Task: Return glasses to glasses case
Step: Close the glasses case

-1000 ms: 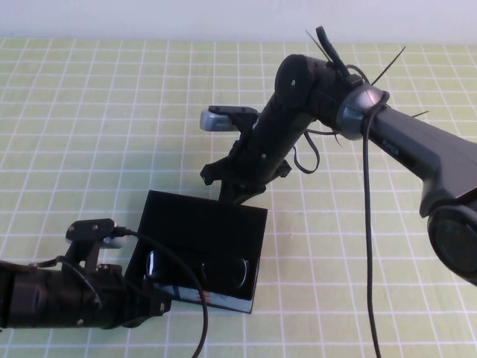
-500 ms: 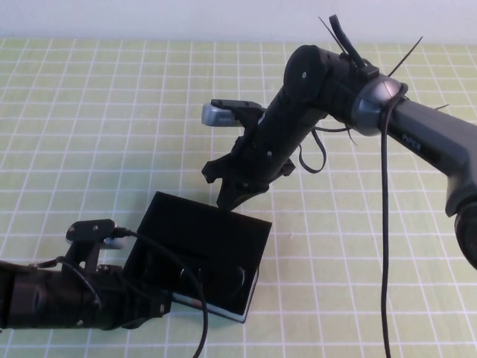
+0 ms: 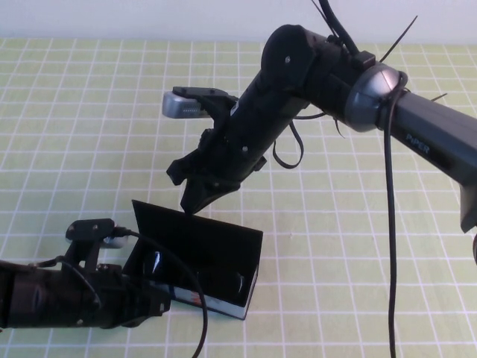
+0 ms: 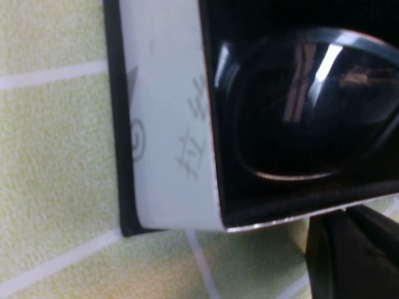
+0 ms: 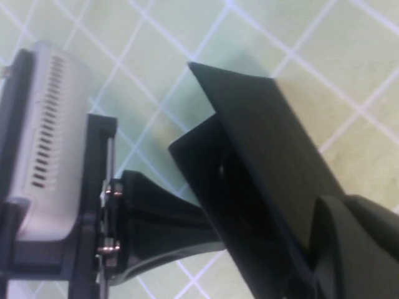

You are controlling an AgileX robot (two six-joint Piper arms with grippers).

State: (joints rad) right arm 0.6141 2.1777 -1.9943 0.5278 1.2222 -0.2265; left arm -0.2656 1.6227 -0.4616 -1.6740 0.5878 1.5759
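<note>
The glasses case lies on the mat at the lower centre, its black lid standing tilted over the tray. The black glasses lie inside it. One lens shows in the left wrist view, beside the case's white printed side. My right gripper is shut on nothing, its fingertips against the lid's upper edge. In the right wrist view the lid stands beside its closed jaws. My left gripper rests against the case's near left corner, and part of it shows in the left wrist view.
A green gridded mat covers the table up to a white wall at the back. The right arm's black cable hangs down on the right. A silver wrist camera juts out over the mat.
My right gripper has moved left and swung the lid up from lying flat behind the tray to standing tilted over it. The case has shifted slightly. The left arm has stayed put.
</note>
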